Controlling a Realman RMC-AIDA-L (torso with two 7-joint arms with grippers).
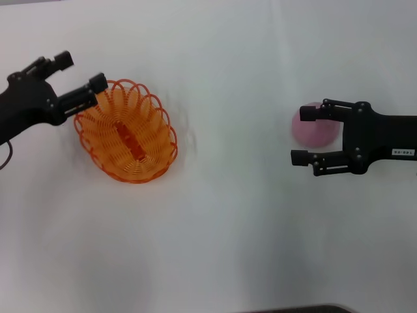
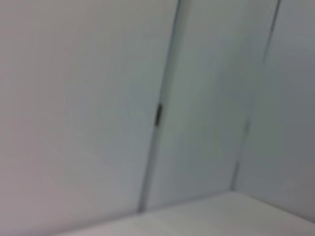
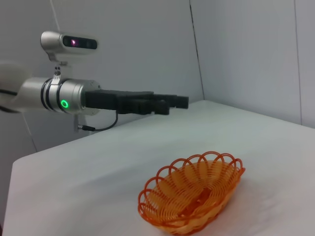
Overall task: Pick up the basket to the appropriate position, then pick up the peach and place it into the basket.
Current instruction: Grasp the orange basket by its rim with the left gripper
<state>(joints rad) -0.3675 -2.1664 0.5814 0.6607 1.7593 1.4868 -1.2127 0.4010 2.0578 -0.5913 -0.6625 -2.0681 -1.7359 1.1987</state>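
Basket (image 1: 128, 134) sitting left of centre, left pincer (image 1: 79, 73) spread above it; right pincer (image 1: 305, 135) spread, held above unlifted peach (image 1: 314, 125).

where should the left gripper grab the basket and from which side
Grip the scalloped rim of the basket at its left end, nearest the left gripper, coming from above. The thin upright wire loops suit a pinch; the oval body looks too wide to span.
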